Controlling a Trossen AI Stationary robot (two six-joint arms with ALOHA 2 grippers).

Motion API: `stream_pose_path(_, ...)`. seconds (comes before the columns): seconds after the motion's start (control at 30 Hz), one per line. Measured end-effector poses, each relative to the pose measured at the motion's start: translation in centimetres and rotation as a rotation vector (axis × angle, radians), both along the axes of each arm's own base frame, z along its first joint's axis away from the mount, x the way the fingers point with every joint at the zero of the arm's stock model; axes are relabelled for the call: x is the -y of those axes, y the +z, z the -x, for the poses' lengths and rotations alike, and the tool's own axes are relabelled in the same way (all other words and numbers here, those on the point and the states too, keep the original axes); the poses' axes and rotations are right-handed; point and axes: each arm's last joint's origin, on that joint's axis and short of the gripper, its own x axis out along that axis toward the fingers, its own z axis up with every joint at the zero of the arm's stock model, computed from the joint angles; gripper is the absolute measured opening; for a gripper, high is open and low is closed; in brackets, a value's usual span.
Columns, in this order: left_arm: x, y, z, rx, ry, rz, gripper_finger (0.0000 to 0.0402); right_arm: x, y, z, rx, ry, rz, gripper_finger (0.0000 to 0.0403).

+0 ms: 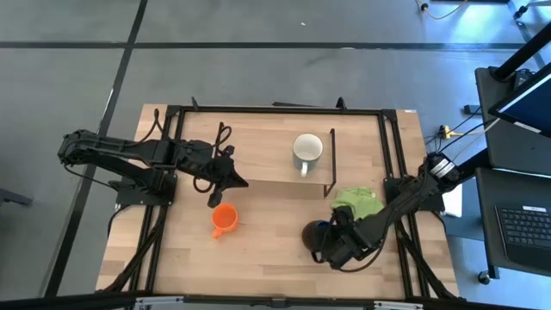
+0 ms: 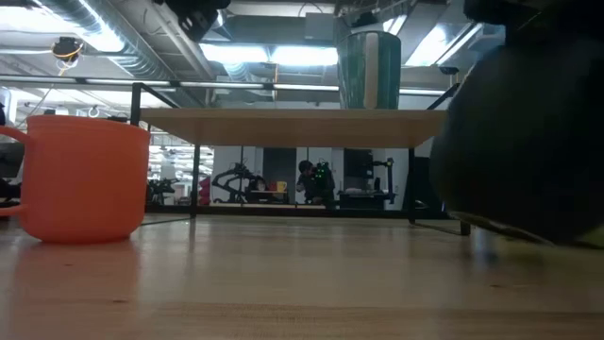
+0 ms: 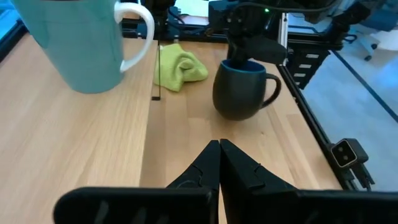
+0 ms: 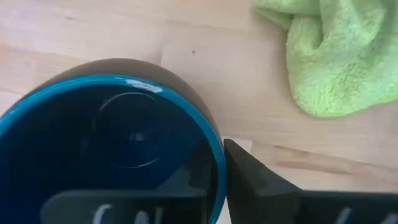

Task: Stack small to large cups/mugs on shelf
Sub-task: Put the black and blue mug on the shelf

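1. The left gripper (image 1: 225,176) hangs over the left part of the shelf (image 1: 271,151), at its front edge. In its own wrist view the fingers (image 3: 205,165) are pressed together with nothing between them. My reading is that this arm waits, or has not yet gone for a mug.
2. The orange mug (image 1: 224,219) stands upright on the table (image 1: 258,258), just in front of the shelf's left part and near that closed gripper. It is the smallest of the set, so it probably has to go on last.
3. The white mug (image 1: 306,149) stands upright on the shelf toward its right end, handle turned to the front. As it looks the largest, it likely serves as the base of the stack.
4. The dark blue mug (image 3: 239,88) is held just above the table, well in front of the shelf's right end. The right gripper (image 1: 331,244) is on it: one finger (image 4: 261,180) lies outside the rim and the other seems to be inside the cup, so it is pinching the wall. I judge this to be the start of a lift toward the white mug.
5. The green cloth (image 1: 357,203) lies crumpled between the shelf's right end and the blue mug, idle.
6. Count: three mugs, one shelf, one cloth, two grippers.
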Motion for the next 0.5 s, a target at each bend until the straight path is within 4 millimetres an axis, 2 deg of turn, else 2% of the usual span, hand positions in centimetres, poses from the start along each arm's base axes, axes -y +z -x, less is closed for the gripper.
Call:
stream_pose_path(0.27, -0.1, -0.4, 0.2, -0.038, 0.022, -0.023, 0.0000, 0.1, 0.2, -0.3, 0.002, 0.037, -0.009, 0.0044)
stream_pose_path(0.5, -0.2, -0.6, 0.3, -0.059, 0.045, -0.036, 0.0000, 0.6, 2.2, -2.1, 0.038, 0.205, -0.005, 0.0024)
